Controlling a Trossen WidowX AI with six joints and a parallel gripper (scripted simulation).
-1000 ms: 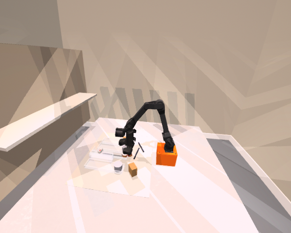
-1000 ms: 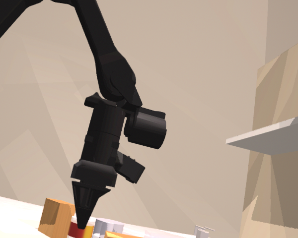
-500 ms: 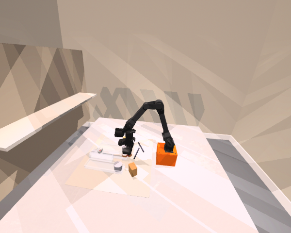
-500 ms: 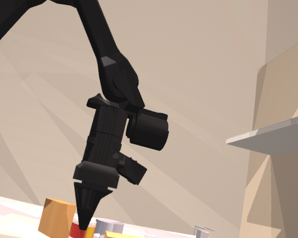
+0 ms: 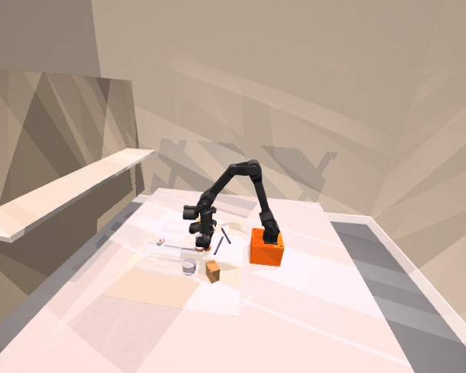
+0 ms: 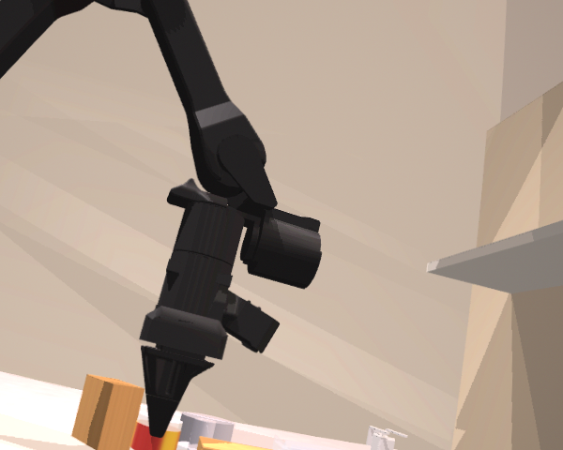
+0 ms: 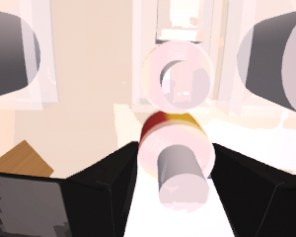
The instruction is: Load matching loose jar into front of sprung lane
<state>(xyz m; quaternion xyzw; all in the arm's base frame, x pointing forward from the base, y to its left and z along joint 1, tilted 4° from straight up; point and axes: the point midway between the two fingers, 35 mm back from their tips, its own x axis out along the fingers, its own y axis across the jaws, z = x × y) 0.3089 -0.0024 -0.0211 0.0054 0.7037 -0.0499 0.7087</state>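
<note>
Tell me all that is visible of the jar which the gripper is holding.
The jar has a red and yellow body and a pale, roundish lid, seen in the wrist view. The gripper is shut on it from above, its dark fingers covering the middle. It appears upright and low over the table; contact underneath cannot be told. A wooden block and a grey jar stand beside it.

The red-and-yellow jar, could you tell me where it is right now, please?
The red-and-yellow jar sits clamped in the gripper at the exterior view's bottom edge, low by the table, between the wooden block and the grey jar.
</note>
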